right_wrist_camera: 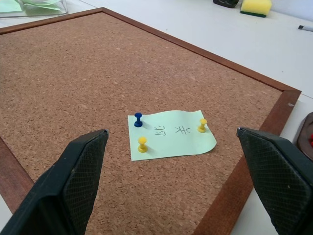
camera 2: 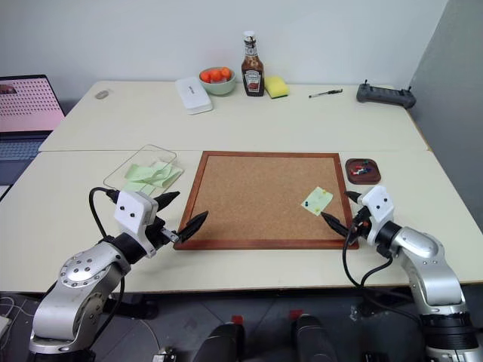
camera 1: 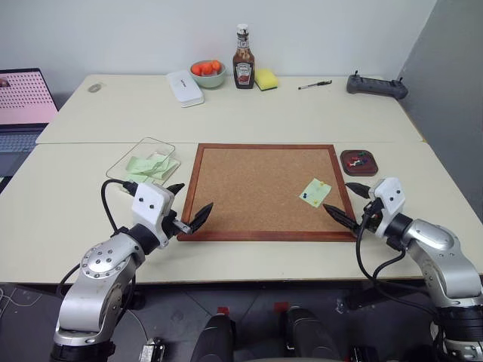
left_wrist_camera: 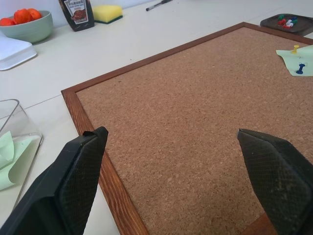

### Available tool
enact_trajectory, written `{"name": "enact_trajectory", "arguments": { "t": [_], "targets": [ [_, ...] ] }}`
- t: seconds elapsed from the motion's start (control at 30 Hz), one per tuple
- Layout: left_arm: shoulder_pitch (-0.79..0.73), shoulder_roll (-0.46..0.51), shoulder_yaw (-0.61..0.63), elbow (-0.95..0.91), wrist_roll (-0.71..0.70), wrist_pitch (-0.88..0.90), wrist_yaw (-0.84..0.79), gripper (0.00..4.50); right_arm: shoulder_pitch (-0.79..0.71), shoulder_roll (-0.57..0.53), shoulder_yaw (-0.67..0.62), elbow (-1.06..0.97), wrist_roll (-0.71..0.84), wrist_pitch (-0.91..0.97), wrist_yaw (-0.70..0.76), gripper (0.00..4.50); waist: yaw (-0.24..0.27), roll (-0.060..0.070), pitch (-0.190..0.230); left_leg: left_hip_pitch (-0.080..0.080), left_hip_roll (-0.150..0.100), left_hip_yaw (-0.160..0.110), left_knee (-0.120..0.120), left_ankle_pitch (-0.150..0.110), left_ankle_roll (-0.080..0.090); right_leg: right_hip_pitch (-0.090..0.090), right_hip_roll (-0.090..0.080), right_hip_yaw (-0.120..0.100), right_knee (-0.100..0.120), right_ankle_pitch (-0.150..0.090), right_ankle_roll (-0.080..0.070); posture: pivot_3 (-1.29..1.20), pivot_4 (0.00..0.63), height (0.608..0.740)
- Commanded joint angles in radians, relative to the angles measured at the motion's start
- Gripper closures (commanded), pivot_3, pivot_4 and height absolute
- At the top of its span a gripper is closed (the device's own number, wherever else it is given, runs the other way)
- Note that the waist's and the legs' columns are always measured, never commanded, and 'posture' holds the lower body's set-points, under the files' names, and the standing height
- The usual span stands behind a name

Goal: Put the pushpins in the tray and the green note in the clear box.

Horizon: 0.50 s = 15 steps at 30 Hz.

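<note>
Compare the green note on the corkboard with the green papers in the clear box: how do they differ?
The green note lies flat on the corkboard, held by three pushpins; the green papers lie loose and crumpled in the clear box, unpinned. The note bears handwriting; the papers show none. Both are pale green.

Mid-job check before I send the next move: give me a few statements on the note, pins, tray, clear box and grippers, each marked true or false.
1. The green note is pinned to the corkboard by three pushpins. True.
2. All three pins are yellow. False: two yellow, one blue.
3. The tray already holds pushpins. True.
4. The clear box is empty. False: green notes lie in it.
5. The right gripper grips the note. False: it is open, short of the note.
6. The left gripper is open. True.
</note>
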Motion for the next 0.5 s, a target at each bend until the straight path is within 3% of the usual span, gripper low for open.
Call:
{"name": "enact_trajectory", "arguments": {
  "t": [0.03,0.5],
  "targets": [
    [-0.020,-0.004,0.005,-0.025,0.011,-0.032,0.012,0.00,-0.019,-0.004,-0.021,-0.009,0.008,-0.009,-0.001,0.04,0.000,0.000,0.000,0.000,0.000,0.000,0.000,0.000,0.000,0.000,0.000,0.000,0.000,0.000,0.000,0.00,0.150,0.740],
    [-0.065,0.012,0.020,-0.008,0.003,0.045,0.034,0.00,-0.027,0.016,-0.008,0.007,0.002,-0.021,0.000,0.04,0.000,0.000,0.000,0.000,0.000,0.000,0.000,0.000,0.000,0.000,0.000,0.000,0.000,0.000,0.000,0.00,0.150,0.740]
  ]
}}
